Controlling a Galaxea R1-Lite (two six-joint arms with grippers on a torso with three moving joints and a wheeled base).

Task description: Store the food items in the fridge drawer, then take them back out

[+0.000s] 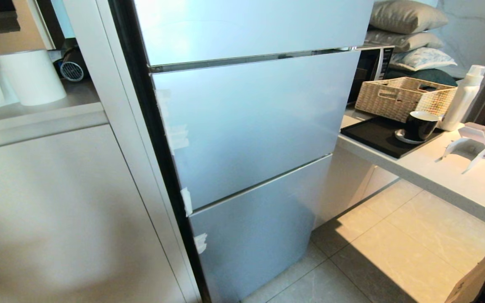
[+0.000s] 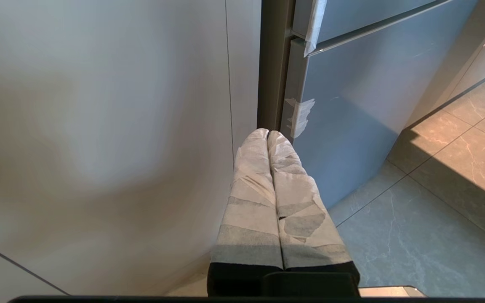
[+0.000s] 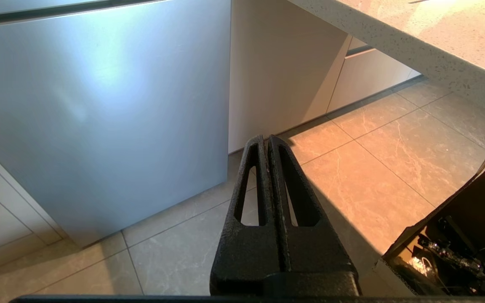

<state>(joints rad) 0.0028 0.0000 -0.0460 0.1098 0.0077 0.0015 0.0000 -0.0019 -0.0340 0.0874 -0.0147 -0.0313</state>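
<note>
The fridge (image 1: pixel 246 126) is standing closed ahead, hiding its drawer; both tools, left tool (image 2: pixel 267 134) and right tool (image 3: pixel 266 139), are hanging low, pressed together, empty, neither clearly nearer.

Sunlit tiled floor (image 1: pixel 394 252), white counter (image 1: pixel 457 176)

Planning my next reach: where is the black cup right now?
In the head view the black cup sits on a saucer at the near corner of the black tray, on the counter right of the fridge, just in front of the woven basket.
</note>
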